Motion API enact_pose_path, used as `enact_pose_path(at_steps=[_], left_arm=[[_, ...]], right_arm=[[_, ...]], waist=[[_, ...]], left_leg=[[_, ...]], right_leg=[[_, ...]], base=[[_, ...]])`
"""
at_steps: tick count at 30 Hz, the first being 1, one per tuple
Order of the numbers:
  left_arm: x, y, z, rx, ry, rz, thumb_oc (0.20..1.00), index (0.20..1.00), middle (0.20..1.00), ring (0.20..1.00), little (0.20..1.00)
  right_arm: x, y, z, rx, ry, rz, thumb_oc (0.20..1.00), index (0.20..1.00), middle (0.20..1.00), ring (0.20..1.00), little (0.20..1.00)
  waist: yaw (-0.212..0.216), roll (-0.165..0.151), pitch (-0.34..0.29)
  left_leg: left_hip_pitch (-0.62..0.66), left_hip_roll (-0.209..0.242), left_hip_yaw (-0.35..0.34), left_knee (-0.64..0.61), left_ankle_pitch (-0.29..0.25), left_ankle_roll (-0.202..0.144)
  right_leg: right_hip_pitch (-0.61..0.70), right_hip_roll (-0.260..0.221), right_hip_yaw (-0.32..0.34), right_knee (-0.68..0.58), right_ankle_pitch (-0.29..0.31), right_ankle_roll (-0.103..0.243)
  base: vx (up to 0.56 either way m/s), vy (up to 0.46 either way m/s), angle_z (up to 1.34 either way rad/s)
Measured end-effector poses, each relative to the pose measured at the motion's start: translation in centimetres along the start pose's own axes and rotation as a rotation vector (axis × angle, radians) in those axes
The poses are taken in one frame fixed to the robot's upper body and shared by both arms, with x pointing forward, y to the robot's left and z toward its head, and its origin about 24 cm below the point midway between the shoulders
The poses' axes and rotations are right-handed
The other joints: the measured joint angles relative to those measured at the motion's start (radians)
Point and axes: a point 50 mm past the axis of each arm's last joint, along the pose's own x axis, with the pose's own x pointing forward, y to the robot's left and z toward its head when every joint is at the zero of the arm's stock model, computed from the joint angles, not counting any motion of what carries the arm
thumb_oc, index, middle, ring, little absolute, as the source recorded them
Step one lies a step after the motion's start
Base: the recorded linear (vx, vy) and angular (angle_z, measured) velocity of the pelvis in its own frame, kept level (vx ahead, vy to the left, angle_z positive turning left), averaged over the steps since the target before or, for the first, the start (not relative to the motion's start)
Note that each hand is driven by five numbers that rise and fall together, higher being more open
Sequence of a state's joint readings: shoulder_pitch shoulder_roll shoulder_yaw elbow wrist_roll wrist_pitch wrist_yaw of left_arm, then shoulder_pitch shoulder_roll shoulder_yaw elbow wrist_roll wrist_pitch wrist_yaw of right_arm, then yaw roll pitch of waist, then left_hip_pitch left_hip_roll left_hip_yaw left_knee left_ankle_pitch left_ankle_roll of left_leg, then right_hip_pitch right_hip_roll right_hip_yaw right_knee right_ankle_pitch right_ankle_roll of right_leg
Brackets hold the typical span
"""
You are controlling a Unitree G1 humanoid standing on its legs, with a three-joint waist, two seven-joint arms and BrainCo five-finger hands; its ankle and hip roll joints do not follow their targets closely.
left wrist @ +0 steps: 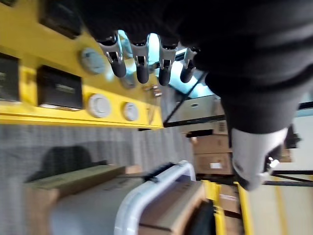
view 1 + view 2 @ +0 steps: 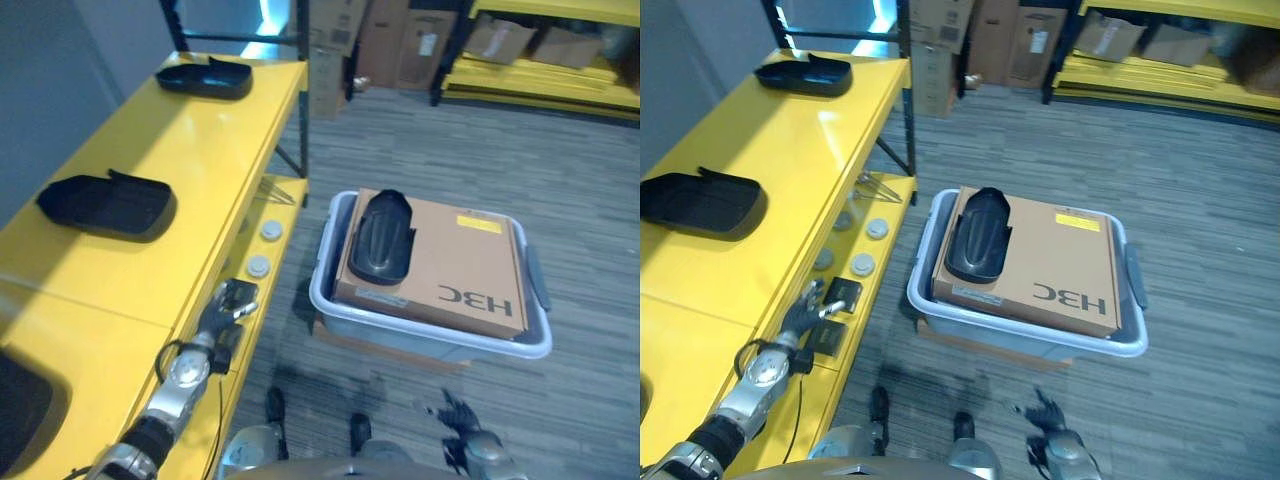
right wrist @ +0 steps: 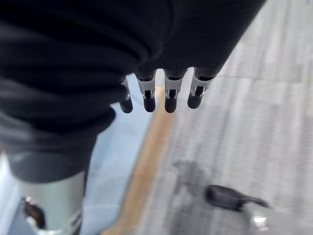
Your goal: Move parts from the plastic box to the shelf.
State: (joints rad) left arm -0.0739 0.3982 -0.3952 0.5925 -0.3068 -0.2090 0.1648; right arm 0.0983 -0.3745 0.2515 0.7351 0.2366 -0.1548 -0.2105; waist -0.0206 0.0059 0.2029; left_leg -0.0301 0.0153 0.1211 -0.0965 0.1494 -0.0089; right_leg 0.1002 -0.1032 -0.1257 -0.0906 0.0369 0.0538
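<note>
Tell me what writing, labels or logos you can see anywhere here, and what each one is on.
Cardboard box in the plastic box: a logo in large dark letters, upside down from the robot's side.
Same cardboard box: a yellow label, its print too small to read.
Far cartons: white labels, too small to read.
Black boxes on the lower shelf: faint print, blurred.

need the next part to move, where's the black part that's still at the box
The black part lies on the left side of the cardboard box that sits in the grey plastic box, on the floor right of the yellow shelf.
</note>
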Motion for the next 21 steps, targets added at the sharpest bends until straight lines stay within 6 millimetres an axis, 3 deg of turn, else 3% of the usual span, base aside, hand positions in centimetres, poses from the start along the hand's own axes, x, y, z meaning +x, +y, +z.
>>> enact_pose_path(at_steps=[3,4,6,11,16,20,21], left_arm=[[-1.6,-0.6,-2.8,-0.014,0.097,-0.005,1.000,1.000,1.000,1.000,1.000],[-2.7,-0.6,-4.9,-0.002,0.179,-0.019,1.000,1.000,1.000,1.000,1.000],[-3.2,-0.6,-6.7,0.000,0.254,-0.017,1.000,1.000,1.000,1.000,1.000],[-5.0,-0.6,-9.2,-0.011,0.348,-0.030,1.000,1.000,1.000,1.000,1.000],[-4.8,-0.7,-9.4,-0.006,0.365,-0.052,1.000,1.000,1.000,1.000,1.000],[-4.4,-1.2,-9.3,0.021,0.367,-0.090,1.000,1.000,1.000,1.000,1.000],[-3.6,-1.4,-8.6,0.043,0.346,-0.109,1.000,1.000,1.000,1.000,1.000]], right_arm=[[-1.8,1.0,5.5,0.105,-0.277,-0.034,1.000,1.000,1.000,1.000,1.000],[-2.3,0.9,8.0,0.134,-0.415,-0.069,1.000,1.000,1.000,1.000,1.000],[-2.9,-0.4,9.9,0.146,-0.519,-0.138,1.000,1.000,1.000,1.000,1.000],[-2.9,-4.3,12.8,0.087,-0.642,-0.267,1.000,1.000,1.000,1.000,1.000],[-2.1,-5.9,16.0,0.026,-0.695,-0.320,1.000,1.000,1.000,1.000,1.000],[-0.4,-7.0,21.0,-0.025,-0.725,-0.398,1.000,1.000,1.000,1.000,1.000],[0.0,-7.9,23.2,-0.045,-0.737,-0.445,1.000,1.000,1.000,1.000,1.000]], waist=[[-0.045,-0.031,-0.005],[-0.070,-0.043,-0.009],[-0.081,-0.046,-0.008],[-0.097,-0.032,0.000],[-0.087,-0.020,0.011],[-0.046,0.000,0.050],[-0.014,0.014,0.083]], left_leg=[[-0.004,-0.031,0.023,0.000,-0.020,0.027],[-0.003,-0.033,0.044,0.000,-0.028,0.038],[-0.002,-0.042,0.052,0.000,-0.033,0.039],[0.009,-0.031,0.075,0.000,-0.031,0.035],[-0.013,-0.018,0.075,0.000,-0.029,0.014],[-0.067,-0.007,0.069,0.002,-0.006,0.009],[-0.086,-0.003,0.061,0.005,0.005,0.008]], right_leg=[[-0.022,-0.034,0.008,0.007,0.001,0.026],[-0.030,-0.037,0.009,0.007,0.013,0.041],[-0.031,-0.051,0.012,0.007,0.022,0.072],[-0.032,-0.033,0.033,0.007,0.020,0.078],[-0.059,-0.025,0.033,0.000,0.014,0.080],[-0.109,-0.012,0.028,0.000,0.034,0.077],[-0.122,-0.010,0.019,0.000,0.041,0.075]], base=[[0.02,0.078,-0.22],[0.03,0.094,-0.31],[0.05,0.076,-0.19],[0.05,0.023,-0.16],[0.00,-0.018,-0.02],[-0.08,-0.060,0.00],[-0.08,-0.060,0.18]])
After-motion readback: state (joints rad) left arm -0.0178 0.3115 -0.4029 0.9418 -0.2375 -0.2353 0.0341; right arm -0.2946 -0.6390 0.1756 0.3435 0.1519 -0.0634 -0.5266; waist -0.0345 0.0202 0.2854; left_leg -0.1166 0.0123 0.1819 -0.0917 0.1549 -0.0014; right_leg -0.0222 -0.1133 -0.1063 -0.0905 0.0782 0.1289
